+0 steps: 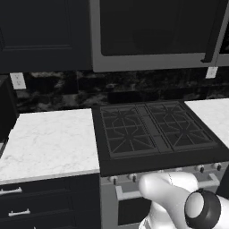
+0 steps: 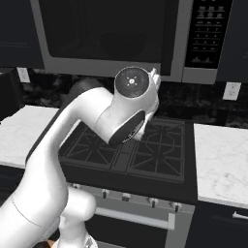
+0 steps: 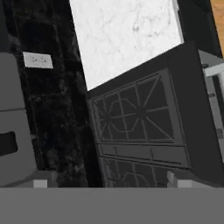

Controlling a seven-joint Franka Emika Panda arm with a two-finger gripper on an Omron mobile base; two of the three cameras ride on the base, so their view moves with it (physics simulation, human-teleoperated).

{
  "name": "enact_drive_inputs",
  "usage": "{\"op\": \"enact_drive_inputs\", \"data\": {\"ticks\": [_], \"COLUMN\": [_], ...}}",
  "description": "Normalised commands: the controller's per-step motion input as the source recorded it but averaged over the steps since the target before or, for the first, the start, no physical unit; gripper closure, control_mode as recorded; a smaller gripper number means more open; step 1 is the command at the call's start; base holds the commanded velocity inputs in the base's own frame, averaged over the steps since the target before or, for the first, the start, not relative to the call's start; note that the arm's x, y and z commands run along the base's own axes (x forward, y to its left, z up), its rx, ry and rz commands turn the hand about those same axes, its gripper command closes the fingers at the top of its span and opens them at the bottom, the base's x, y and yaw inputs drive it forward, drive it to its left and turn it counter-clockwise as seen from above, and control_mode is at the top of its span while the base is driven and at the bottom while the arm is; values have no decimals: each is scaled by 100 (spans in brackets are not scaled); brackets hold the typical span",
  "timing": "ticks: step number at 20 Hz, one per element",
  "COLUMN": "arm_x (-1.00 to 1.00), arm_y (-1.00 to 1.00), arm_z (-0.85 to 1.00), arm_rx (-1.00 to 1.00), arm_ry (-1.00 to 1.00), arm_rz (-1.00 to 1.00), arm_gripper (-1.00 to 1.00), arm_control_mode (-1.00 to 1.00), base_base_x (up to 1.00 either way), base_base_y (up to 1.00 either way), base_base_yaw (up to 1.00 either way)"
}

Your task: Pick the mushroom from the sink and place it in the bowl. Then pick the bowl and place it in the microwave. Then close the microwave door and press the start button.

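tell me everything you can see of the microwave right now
The microwave is a wide black box with a grey frame, mounted above the stove between dark cabinets. Its door is a large dark glass panel, with a dark vertical handle bar at its right edge, and looks shut. Right of the handle sits a black control panel with small pale buttons. Nothing touches it.

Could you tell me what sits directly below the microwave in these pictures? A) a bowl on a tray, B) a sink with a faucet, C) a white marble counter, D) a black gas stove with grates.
D: the microwave hangs straight above the black stove, whose burner grates show plainly, with white marble counter to either side of it.
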Motion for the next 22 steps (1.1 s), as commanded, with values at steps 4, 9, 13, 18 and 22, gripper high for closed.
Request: {"op": "enact_drive_inputs", "data": {"ticks": [4, 9, 13, 18, 22], "arm_x": [0, 12, 81, 75, 65], "arm_y": [-56, -45, -2, -21, -43], "arm_z": [-17, -18, 1, 6, 27], "arm_rx": [54, 31, 10, 0, 0], "arm_ry": [-8, -18, -24, -29, -21], "arm_rz": [0, 6, 4, 0, 0], "arm_gripper": [-100, -100, -100, -100, -100], "arm_control_mode": [-100, -100, -100, -100, -100], "base_base_x": [0, 0, 0, 0, 0], "base_base_y": [0, 0, 0, 0, 0], "base_base_yaw": [0, 0, 0, 0, 0]}}
